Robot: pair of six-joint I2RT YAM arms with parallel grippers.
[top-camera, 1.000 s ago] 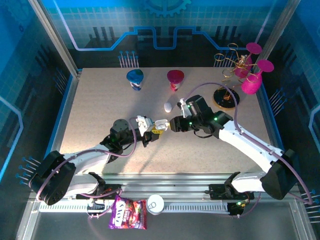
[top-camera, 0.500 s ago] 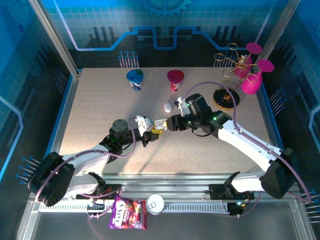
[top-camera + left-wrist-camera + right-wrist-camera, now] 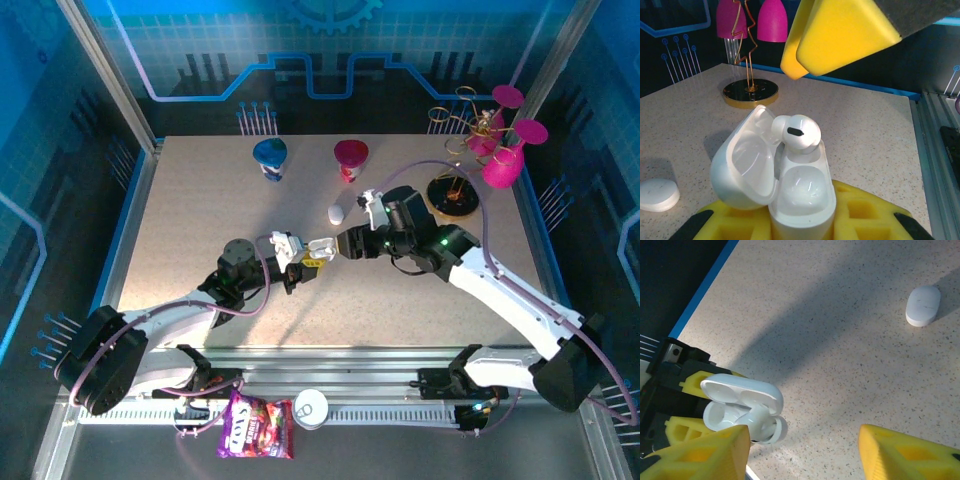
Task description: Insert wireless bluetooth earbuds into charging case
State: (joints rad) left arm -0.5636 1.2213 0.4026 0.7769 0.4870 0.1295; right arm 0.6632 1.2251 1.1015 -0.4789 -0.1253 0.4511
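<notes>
The left fingers (image 3: 310, 260) are closed tight on the bottom of the charging case (image 3: 801, 197) and hold it up with its lid flipped open. One earbud (image 3: 800, 134) sits in the case cup farther from those fingers. Its round head pokes up, so I think it is not pushed all the way down yet. The cup nearer the fingers looks empty.

The right fingers (image 3: 347, 246) are spread wide and hold nothing. They hang just above the open case, with the earbud near the tip of one of them.

The earbud looks tiny, light, hard and shiny, so it could slip or pop out. I would pinch it softly by the round head, or just press gently on top. The lid looks thin, so I would not bump it.

The surface (image 3: 840, 365) is pale and speckled, and it looks flat and hard. A white pebble (image 3: 923, 305) lies on it, well past the tips of the right fingers. A gold stand (image 3: 751, 92) with pink cups (image 3: 772, 20) is far ahead of the left fingers. Blue walls (image 3: 300, 60) close in the room.
</notes>
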